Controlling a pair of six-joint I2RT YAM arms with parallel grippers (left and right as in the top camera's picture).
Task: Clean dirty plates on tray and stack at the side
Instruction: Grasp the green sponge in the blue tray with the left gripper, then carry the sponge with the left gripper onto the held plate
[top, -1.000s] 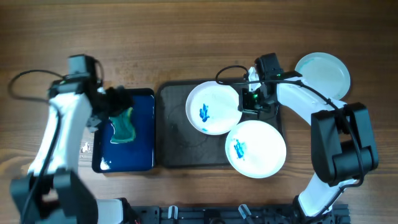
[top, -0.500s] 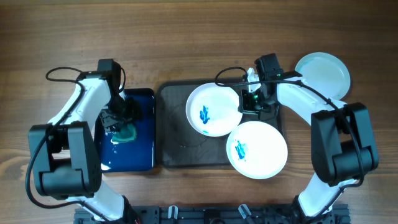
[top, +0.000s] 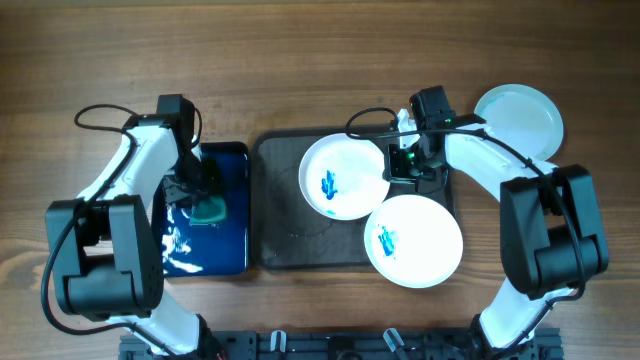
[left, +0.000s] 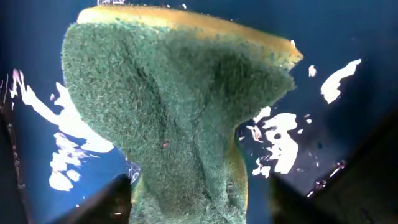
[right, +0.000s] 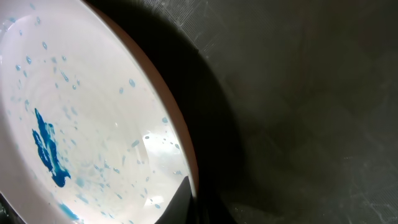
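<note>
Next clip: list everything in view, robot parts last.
dark brown-grey rectangular tray: one, table centre.
round shallow white plates with blue smears: two, one on that tray, one overhanging its near right corner.
round shallow pale-blue plate: one, unsmeared, on the table right of the tray.
deep-blue rectangular tray: one, wet, left.
green sponge: one, over the blue tray.
wooden table: one, brown.
left gripper: open around the green sponge.
right gripper: shut on the upper smeared plate at its rim.
</note>
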